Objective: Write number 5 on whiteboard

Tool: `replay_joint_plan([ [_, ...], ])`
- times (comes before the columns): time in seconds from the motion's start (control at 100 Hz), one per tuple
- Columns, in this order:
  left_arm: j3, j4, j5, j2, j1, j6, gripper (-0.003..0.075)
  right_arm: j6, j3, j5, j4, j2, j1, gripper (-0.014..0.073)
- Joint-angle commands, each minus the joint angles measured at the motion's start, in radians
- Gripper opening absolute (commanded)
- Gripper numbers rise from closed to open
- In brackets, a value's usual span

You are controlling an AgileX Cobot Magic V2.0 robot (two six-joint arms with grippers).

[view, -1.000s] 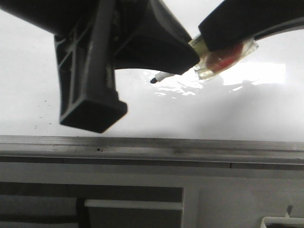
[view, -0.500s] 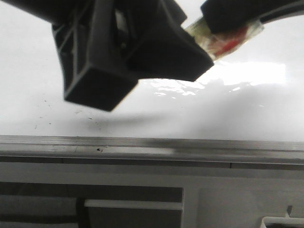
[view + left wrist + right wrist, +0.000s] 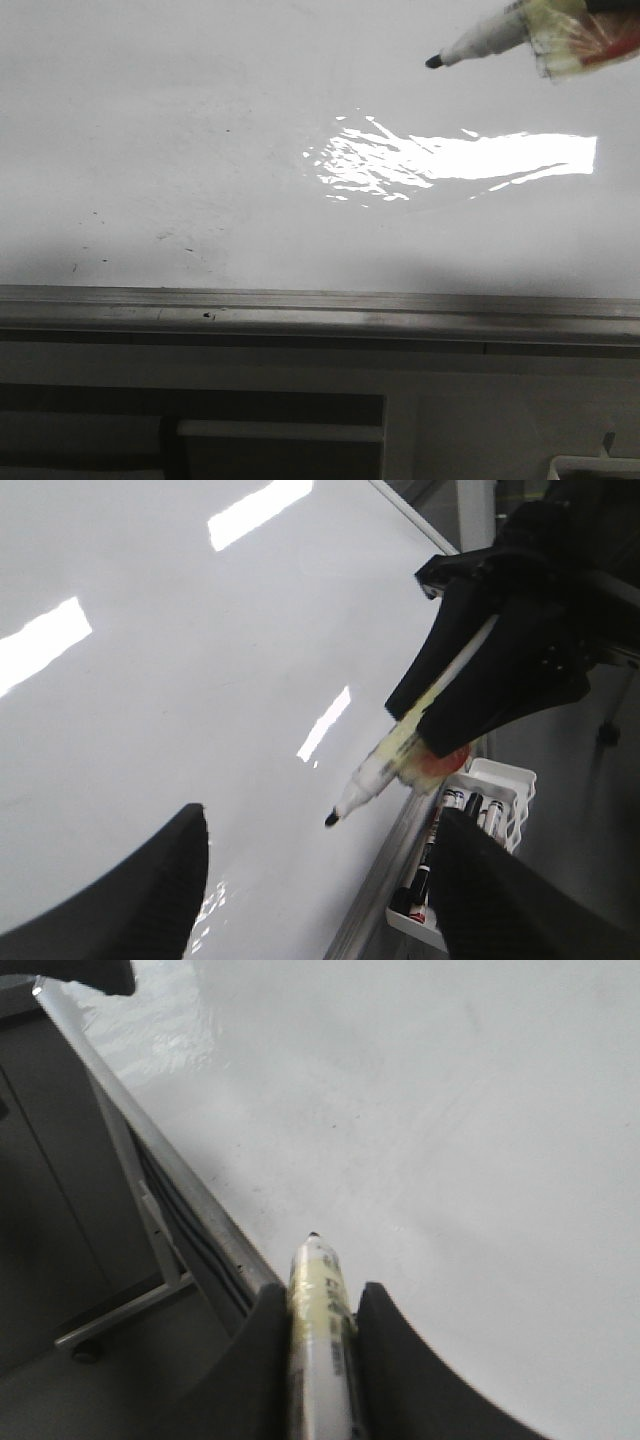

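The whiteboard (image 3: 200, 120) is glossy white with a bright glare patch and faint dark specks. No number 5 line shows on it. A white marker (image 3: 480, 40) with a black tip hangs tilted over the board's upper right, tip off the surface. My right gripper (image 3: 320, 1305) is shut on the marker (image 3: 318, 1290). In the left wrist view the right gripper (image 3: 440, 730) holds the marker (image 3: 380, 775) pointing down at the whiteboard (image 3: 150, 730). My left gripper (image 3: 320, 900) is open and empty above the board, out of the front view.
A grey metal edge rail (image 3: 320, 310) runs along the board's near side and also shows in the right wrist view (image 3: 170, 1160). A white tray (image 3: 500, 790) with several spare markers hangs beside the rail. Dark frame parts lie below the rail.
The left gripper, which filled the top of the front view, has risen out of that view. The marker and the right gripper have moved up and to the right.
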Motion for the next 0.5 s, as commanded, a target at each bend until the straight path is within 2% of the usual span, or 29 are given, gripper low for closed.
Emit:
replay_joint_plan([
  [0.0,0.056,-0.114,-0.125,-0.089,0.062,-0.002,0.0404,-0.002,-0.026,-0.093,0.017,-0.007,0.003,-0.0051],
  [0.18,0.208,-0.273,-0.216,-0.209,0.195,-0.002,0.0272,-0.002,-0.026,-0.138,-0.005,0.002,0.003,-0.0051],
  [0.4,0.236,-0.318,-0.209,-0.220,0.214,-0.002,-0.0006,-0.013,-0.093,-0.119,-0.050,0.076,0.003,-0.0051],
  [0.49,0.236,-0.318,-0.209,-0.219,0.214,-0.002,-0.0020,-0.013,-0.136,-0.117,-0.066,0.116,0.003,-0.0051],
])
